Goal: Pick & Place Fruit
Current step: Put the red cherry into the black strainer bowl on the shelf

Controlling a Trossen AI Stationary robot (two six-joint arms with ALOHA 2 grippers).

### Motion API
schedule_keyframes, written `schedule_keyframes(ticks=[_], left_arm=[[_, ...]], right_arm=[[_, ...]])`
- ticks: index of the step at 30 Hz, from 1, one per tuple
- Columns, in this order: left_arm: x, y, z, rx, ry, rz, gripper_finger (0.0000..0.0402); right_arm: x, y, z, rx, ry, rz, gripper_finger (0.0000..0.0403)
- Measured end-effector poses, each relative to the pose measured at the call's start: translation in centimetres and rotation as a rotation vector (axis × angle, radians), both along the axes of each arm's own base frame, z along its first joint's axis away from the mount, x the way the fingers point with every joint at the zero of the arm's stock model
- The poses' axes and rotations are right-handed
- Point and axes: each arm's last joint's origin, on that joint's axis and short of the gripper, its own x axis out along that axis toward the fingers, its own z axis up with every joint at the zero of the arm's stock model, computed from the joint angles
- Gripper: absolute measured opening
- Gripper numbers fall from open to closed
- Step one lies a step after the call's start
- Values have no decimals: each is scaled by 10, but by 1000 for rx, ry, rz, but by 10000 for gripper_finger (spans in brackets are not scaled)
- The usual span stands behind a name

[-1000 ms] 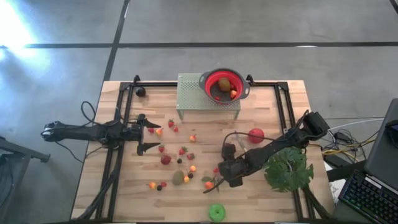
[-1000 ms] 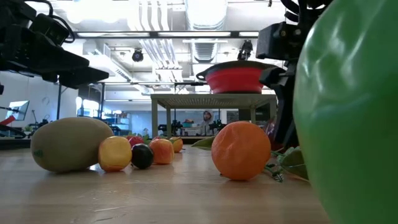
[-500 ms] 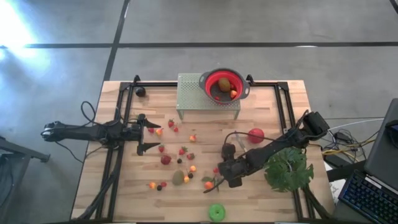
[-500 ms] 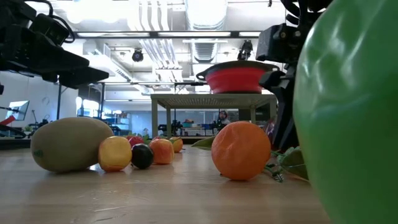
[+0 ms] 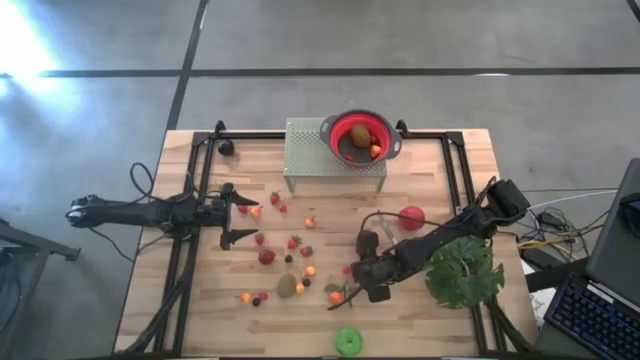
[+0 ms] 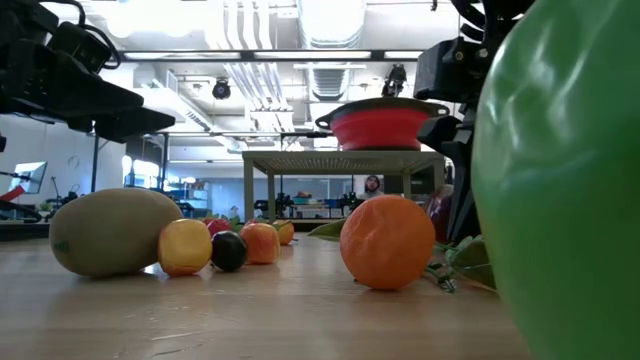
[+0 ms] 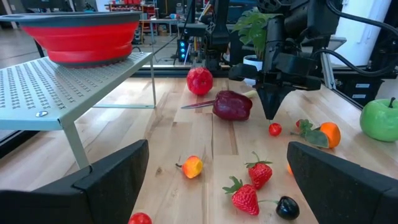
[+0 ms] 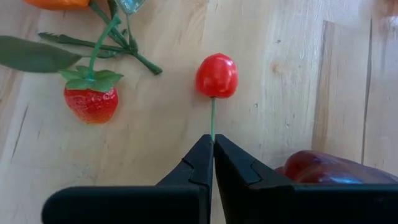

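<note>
Several fruits sit in my red colander (image 5: pixel 361 135); most litter the desk (image 5: pixel 440 168). My right gripper (image 8: pixel 212 144) jaws pinch a cherry (image 8: pixel 216 75) stem; left gripper (image 5: pixel 243 219) jaws wide.

1. We see a brown kiwi (image 6: pixel 112 232) lying on the wooden table (image 6: pixel 260 320) at nine o'clock.
2. Touching its three o'clock side sits a small yellow-orange fruit (image 6: pixel 185 247), then a dark berry (image 6: pixel 228 251) and a peach-coloured fruit (image 6: pixel 260 242).
3. An orange (image 6: pixel 388 242) rests near centre.
4. A green apple (image 6: pixel 560 180) (very close) fills three o'clock.
5. At twelve o'clock, a red bowl (image 6: pixel 385 123) stands on a perforated stand (image 6: pixel 340 160).
</note>
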Motion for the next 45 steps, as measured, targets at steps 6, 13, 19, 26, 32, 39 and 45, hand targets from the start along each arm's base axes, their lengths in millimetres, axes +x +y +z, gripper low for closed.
schedule_keyframes(ticks=[6, 13, 19, 26, 32, 39, 45], left_arm=[[0, 0, 0, 0, 0, 0, 388], [0, 0, 0, 0, 0, 0, 388], [0, 0, 0, 0, 0, 0, 388], [0, 0, 0, 0, 0, 0, 388], [0, 0, 0, 0, 0, 0, 388], [0, 0, 0, 0, 1, 0, 388], [0, 0, 0, 0, 1, 0, 388]], right_arm=[[0, 0, 0, 0, 0, 0, 9], [0, 0, 0, -1, 0, 0, 9], [0, 0, 0, -1, 0, 0, 8], [8, 4, 11, 7, -23, 41, 8], [21, 11, 33, 6, -68, 108, 8], [29, 12, 57, -44, -48, 156, 8], [35, 9, 74, -63, -30, 157, 8]])
